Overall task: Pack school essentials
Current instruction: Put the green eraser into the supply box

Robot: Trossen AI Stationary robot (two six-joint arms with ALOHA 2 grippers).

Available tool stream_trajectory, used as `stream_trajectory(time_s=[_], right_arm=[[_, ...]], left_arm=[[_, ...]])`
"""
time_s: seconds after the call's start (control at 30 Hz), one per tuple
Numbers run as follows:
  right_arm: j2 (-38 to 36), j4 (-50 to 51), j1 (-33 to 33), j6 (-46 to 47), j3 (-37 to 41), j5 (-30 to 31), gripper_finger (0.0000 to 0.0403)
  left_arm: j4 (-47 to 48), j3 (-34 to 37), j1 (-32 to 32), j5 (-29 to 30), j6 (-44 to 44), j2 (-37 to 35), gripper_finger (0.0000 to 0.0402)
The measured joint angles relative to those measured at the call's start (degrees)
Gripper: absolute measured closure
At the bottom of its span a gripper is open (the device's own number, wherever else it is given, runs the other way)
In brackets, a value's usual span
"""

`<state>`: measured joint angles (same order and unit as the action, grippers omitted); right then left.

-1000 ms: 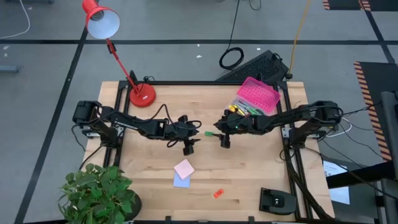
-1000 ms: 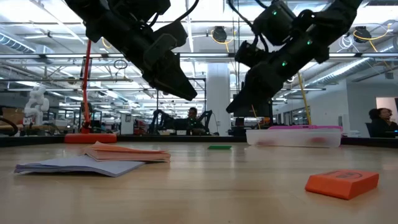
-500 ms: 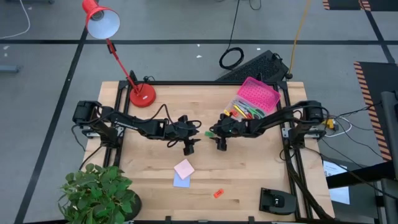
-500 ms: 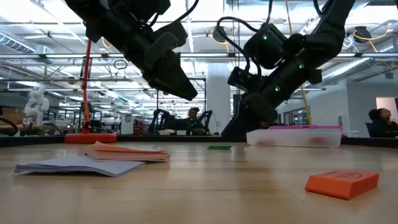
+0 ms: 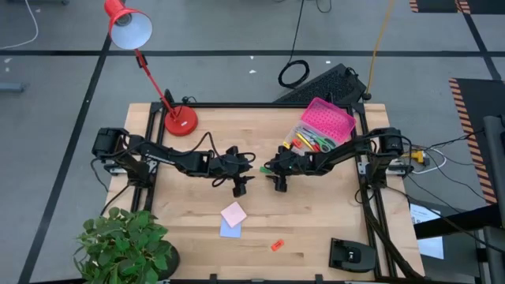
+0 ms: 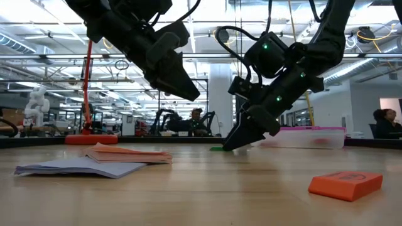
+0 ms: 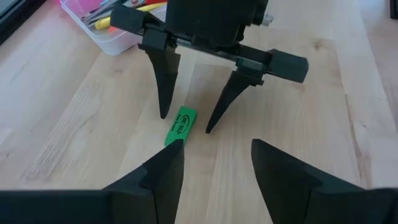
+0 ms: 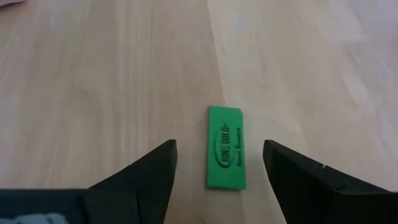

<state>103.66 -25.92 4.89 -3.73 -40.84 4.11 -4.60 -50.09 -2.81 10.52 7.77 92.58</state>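
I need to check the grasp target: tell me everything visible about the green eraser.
The green eraser is a small flat rectangular block, bright green with dark printed lettering on top. It lies flat on the wooden table near its middle, between the open fingers of the right gripper, which straddles it without visibly touching. Nothing else touches it.

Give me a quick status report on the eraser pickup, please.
Right gripper open, down at the table, fingers straddling the green eraser, not yet closed. Left gripper open, hovering nearby. Nothing between fingers and eraser.
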Motion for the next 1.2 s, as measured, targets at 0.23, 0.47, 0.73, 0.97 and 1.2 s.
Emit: stream_trajectory(time_s=[0.23, 0.47, 0.73, 0.97, 1.2], right_arm=[[0.2, 0.1, 1.1, 2.0, 0.0, -3.0, 0.0206], [0.3, 0.7, 1.9, 3.4, 0.0, -4.7, 0.0263], [0.3, 0.8, 1.9, 3.1, 0.0, -4.5, 0.0313], [-0.1, 1.0, 1.9, 2.4, 0.0, -4.4, 0.032], [-3.5, 2.8, 1.9, 1.9, 0.1, -4.1, 0.032]], left_arm=[[-0.3, 0.0, 0.0, 0.0, 0.0, 0.0, 0.021], [-0.4, 0.0, 0.0, 0.0, 0.0, 0.0, 0.021], [-0.4, 0.0, 0.0, 0.0, 0.0, 0.0, 0.021], [-0.4, 0.0, -0.5, 0.0, 0.2, 0.0, 0.021], [-0.6, 0.0, -1.1, 0.0, -0.1, 0.0, 0.0211]])
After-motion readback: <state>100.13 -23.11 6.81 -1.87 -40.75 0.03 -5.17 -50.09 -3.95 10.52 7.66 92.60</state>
